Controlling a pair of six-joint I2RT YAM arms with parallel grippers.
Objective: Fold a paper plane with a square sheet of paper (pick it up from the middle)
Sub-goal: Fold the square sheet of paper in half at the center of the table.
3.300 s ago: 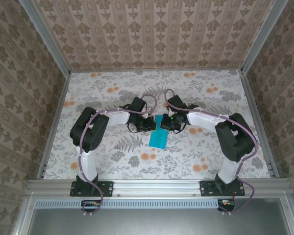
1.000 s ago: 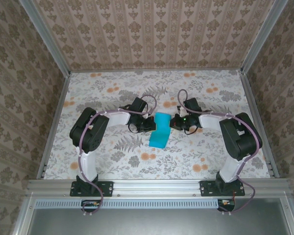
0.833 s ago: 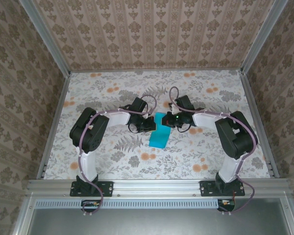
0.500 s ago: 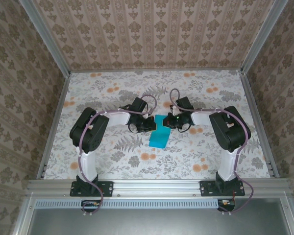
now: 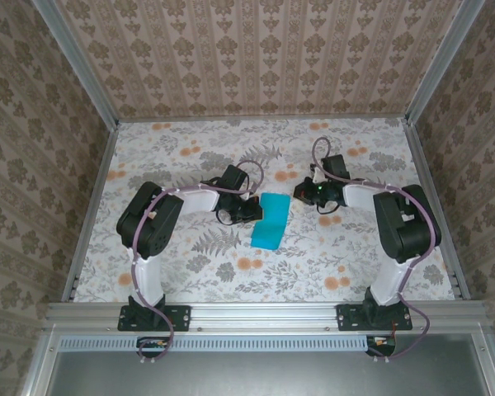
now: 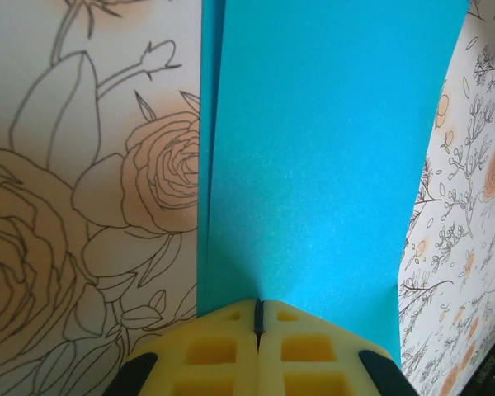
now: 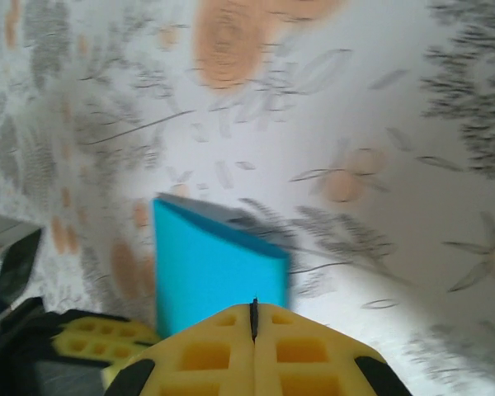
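Floral surface [image 5: 190, 148] spreads under both our arms. Our left jaws are pressed together, tips at the left edge of the paper [image 5: 270, 221]; whether they pinch it we cannot tell. It lies mid-surface, folded, one flap lifted. Just beside it but apart, our right jaws are closed on nothing.

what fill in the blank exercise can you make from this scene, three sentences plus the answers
1. The blue paper lies on a tablecloth printed with ____.
2. The left claw has its tips at the paper's edge, with its jaws ____.
3. The right claw, jaws shut too, sits apart from the paper, on its ____ side.

Missing words: flowers; shut; right
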